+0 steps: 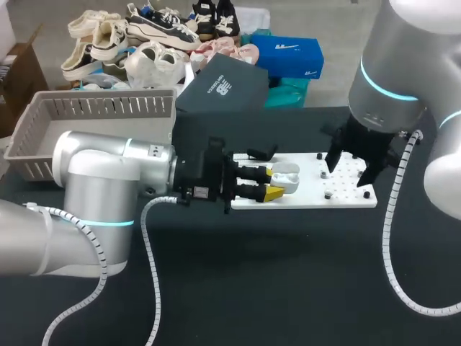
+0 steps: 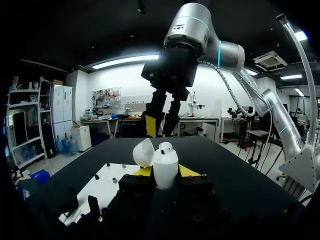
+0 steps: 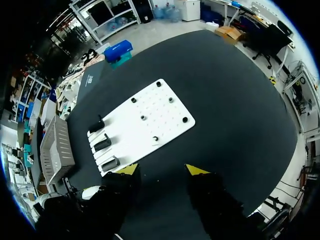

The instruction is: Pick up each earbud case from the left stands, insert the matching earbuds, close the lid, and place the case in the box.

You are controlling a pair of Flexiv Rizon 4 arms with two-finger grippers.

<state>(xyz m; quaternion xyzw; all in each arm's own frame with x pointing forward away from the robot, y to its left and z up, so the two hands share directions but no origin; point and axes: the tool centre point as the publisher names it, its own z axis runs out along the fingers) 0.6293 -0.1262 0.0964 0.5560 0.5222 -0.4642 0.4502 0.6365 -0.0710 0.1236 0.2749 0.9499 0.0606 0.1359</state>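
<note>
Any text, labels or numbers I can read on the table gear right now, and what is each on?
Earbud case: no print shows.
White stand plate: no print shows.
Left gripper: small sticker on its body, too small to read.
Dark box: white mark on its lid, too blurred to read.

Broad table [image 1: 288, 288] with matte black top, spreading across nearly the whole head view. Same dark plain surface ahead in left wrist view, with soft sheen of light on its far part.
</note>
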